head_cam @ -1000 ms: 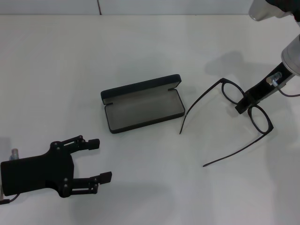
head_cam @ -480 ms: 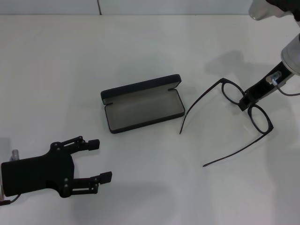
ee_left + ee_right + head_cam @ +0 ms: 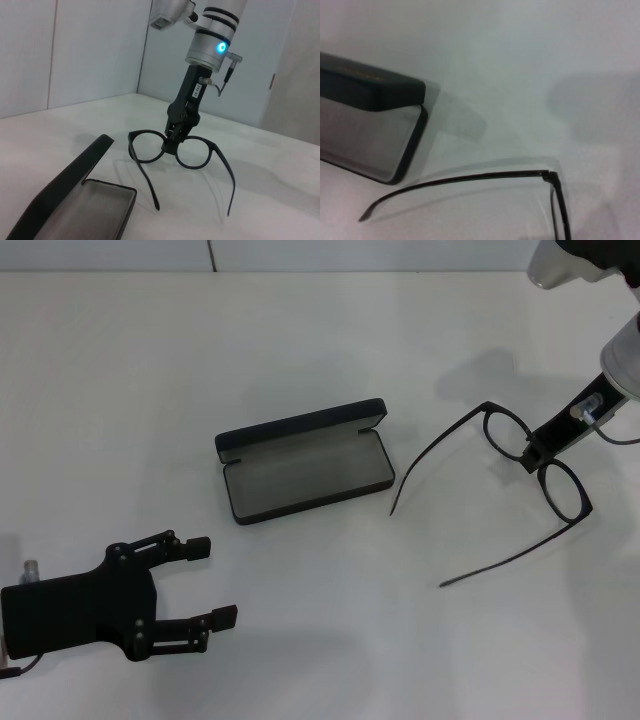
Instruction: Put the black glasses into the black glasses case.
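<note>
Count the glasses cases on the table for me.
1. The black glasses case lies open mid-table, between the idle left gripper and the black glasses held at the bridge by the right gripper.

White table (image 3: 300, 340) is filling nearly the whole head view, plain, matte, running edge to edge. A few soft grey shadows are lying on it, mostly toward the far right. A pale wall (image 3: 400, 254) is showing as a thin strip along the far edge, with a dark vertical seam (image 3: 211, 255) cutting through it. In the left wrist view, the table (image 3: 280, 170) is meeting grey wall panels (image 3: 90, 50) at a corner. A small brownish fitting (image 3: 273, 80) is sitting on the far panel, too small to identify. In the right wrist view, the table (image 3: 520, 60) is showing white.
</note>
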Controlling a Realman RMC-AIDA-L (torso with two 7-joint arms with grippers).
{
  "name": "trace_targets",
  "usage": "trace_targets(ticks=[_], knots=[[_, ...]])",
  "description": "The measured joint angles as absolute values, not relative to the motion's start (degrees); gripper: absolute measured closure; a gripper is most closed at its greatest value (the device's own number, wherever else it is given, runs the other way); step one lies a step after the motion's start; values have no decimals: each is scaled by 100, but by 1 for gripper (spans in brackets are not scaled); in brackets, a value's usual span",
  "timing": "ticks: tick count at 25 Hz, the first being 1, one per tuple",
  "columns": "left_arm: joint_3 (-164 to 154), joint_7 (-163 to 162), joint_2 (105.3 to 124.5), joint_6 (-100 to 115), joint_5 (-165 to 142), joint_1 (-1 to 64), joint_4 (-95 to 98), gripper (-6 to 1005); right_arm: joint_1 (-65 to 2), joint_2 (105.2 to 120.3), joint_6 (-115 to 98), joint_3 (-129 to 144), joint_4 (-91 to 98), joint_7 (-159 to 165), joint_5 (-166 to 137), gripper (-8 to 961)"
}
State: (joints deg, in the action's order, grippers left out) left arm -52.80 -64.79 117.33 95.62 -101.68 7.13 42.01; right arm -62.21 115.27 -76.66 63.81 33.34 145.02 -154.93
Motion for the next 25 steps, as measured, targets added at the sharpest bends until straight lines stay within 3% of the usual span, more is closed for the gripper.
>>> trace_targets(ticks=[5, 17, 25], knots=[[-5283, -6477, 11723, 9562, -10168, 712, 4201, 177, -6218, 11529, -7659, 6394, 3335, 14502, -15493, 812], [-5268, -6477, 11740, 9562, -10169, 723, 4201, 191, -5822, 11524, -8091, 6360, 4267, 14494, -15452, 856], [-5256, -6518, 11727, 9592, -10108, 729, 4201, 200, -5437, 11339, -8438, 5976, 4738, 14410, -15169, 857]])
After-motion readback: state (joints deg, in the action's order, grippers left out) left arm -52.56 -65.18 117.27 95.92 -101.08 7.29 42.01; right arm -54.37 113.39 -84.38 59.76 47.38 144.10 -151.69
